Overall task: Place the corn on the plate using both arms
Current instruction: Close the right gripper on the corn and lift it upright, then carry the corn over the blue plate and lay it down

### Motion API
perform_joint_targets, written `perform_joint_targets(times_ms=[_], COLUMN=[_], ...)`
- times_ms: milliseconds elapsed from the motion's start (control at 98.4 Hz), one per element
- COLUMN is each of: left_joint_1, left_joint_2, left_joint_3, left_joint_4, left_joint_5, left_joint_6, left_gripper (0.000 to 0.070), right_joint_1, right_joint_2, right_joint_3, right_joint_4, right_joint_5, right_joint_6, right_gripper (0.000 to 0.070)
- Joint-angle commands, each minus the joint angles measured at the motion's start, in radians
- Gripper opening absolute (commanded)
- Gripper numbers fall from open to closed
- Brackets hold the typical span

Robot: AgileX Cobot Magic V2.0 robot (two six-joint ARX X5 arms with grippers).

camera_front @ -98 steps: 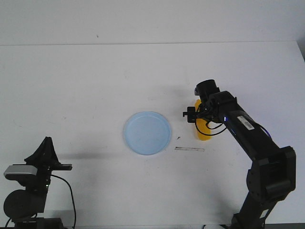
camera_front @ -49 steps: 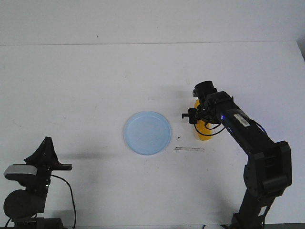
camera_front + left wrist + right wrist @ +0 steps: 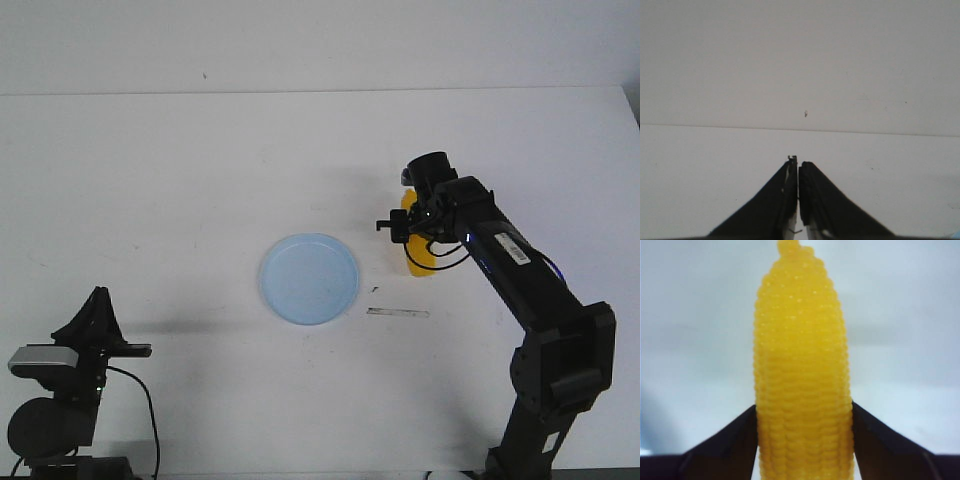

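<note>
Your right gripper (image 3: 804,412) clamped on corn (image 3: 801,370): black fingers (image 3: 735,440) press cob on both flanks, pointed tip sticks out beyond fingertips. In front view, right gripper (image 3: 412,232) holds corn (image 3: 418,258) just right of plate (image 3: 309,278), cob apart from plate rim, mostly hidden behind wrist. Thin grey strip (image 3: 397,313) lies on table (image 3: 200,170) just below gripper, near plate. Your left gripper (image 3: 798,172) closed with nothing between fingers, tips pressed together, parked far left of plate; left arm (image 3: 70,370) folded low at table's near corner.
</note>
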Motion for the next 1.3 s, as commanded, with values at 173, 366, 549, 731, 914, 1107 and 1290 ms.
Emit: perform_joint_targets(times_ms=[173,366,549,731,914,1107,1290], left_joint_1=[0.003,0.003,0.003,0.003,0.003,0.003,0.003], left_joint_2=[-0.002,-0.002,-0.002,-0.002,-0.002,-0.002,-0.002], left_joint_3=[0.012,0.012,0.012,0.012,0.012,0.012,0.012], left_joint_4=[0.010,0.010,0.010,0.010,0.010,0.010,0.010], left_joint_5=[-0.002,-0.002,-0.002,-0.002,-0.002,-0.002,-0.002], left_joint_6=[0.012,0.012,0.012,0.012,0.012,0.012,0.012], left_gripper=[0.0001,0.0001,0.0001,0.0001,0.0001,0.0001,0.0001], right_joint_1=[0.112,0.248,0.323,0.349,0.361,0.375,0.380], right_joint_2=[0.000,0.016,0.070,0.124,0.164,0.166,0.166], right_joint_3=[0.055,0.054,0.053,0.053,0.053,0.053,0.053], right_joint_4=[0.063,0.085,0.116,0.122,0.134,0.133,0.117], right_joint_5=[-0.278,-0.305,-0.306,-0.304,-0.301,-0.296,-0.292], right_joint_6=[0.031,0.031,0.053,0.070,0.075,0.084,0.094], right_gripper=[0.0277,0.0277,0.0277,0.0279,0.0282,0.0316,0.0415])
